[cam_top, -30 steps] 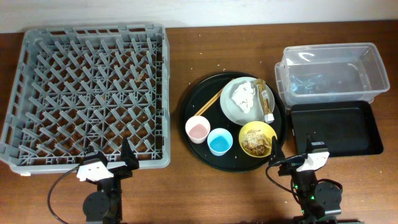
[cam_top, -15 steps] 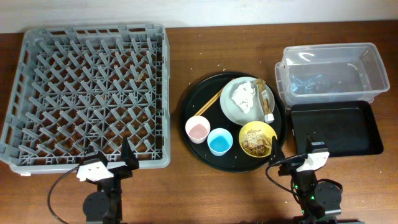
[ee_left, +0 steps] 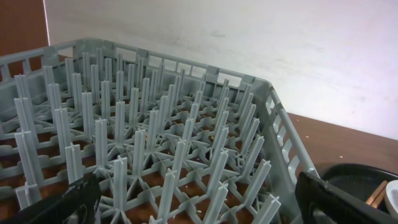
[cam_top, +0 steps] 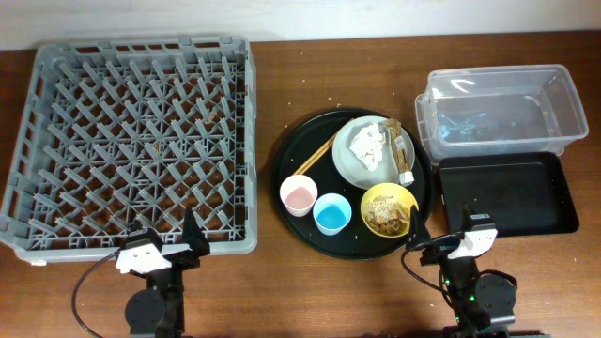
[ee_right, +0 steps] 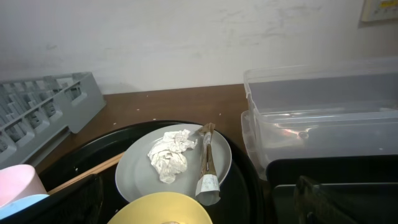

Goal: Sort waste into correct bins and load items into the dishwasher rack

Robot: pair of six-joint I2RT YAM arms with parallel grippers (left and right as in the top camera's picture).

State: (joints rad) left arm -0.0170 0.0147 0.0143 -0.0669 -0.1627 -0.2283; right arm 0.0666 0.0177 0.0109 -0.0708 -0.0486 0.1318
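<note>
Nothing has shifted across the last second: the overhead view is the same as before, with both arms parked at the bottom edge of the frame. The left gripper (ee_left: 196,196) shows its fingers spread wide at the lower corners of its wrist view and holds nothing. The right gripper (ee_right: 202,199) is likewise apart and empty.

The dishwasher rack (cam_top: 141,44) fills the upper left and carries nothing. At centre, the round black tray (cam_top: 291,155) holds everything:
- the plate (cam_top: 352,171), with the napkin (cam_top: 368,145) and wrapper (cam_top: 402,155) on it
- the chopsticks (cam_top: 319,155)
- the pink cup (cam_top: 299,195)
- the blue cup (cam_top: 331,213)
- the yellow bowl (cam_top: 368,202), with food scraps (cam_top: 387,214) in it

The clear tub (cam_top: 498,73) and the shallow black tray (cam_top: 507,192) sit at the right.

Sorting appears not yet begun, and every item is still to be moved.
</note>
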